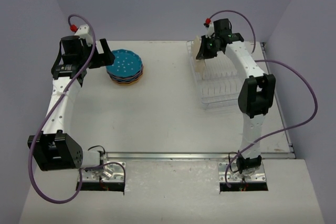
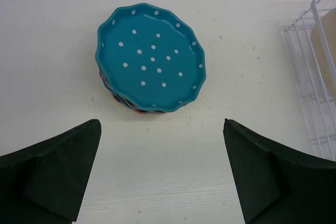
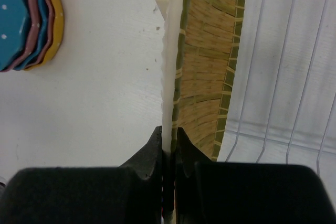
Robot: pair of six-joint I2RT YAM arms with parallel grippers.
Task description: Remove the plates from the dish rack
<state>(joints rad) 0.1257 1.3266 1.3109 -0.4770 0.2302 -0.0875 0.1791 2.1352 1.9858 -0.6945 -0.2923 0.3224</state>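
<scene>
A stack of polka-dotted plates [image 1: 125, 67] lies flat on the table at the far left, a teal one [image 2: 150, 59] on top. Pink, teal and yellow rims show beneath it in the right wrist view [image 3: 26, 19]. My left gripper [image 1: 103, 59] is open and empty just left of the stack; in its own view [image 2: 161, 121] the stack lies ahead of the fingers. My right gripper [image 3: 169, 132] is shut on the rim of a plate [image 3: 207, 51] with a tan woven pattern, green edge and cream back. It holds this plate on edge [image 1: 198, 50] at the far left end of the clear dish rack [image 1: 220, 85].
The rack's thin wires [image 3: 294, 51] run right of the held plate; I see no other plates in it. The rack's left edge also shows in the left wrist view [image 2: 315, 77]. Bare white table [image 1: 157, 108] lies between the stack and the rack.
</scene>
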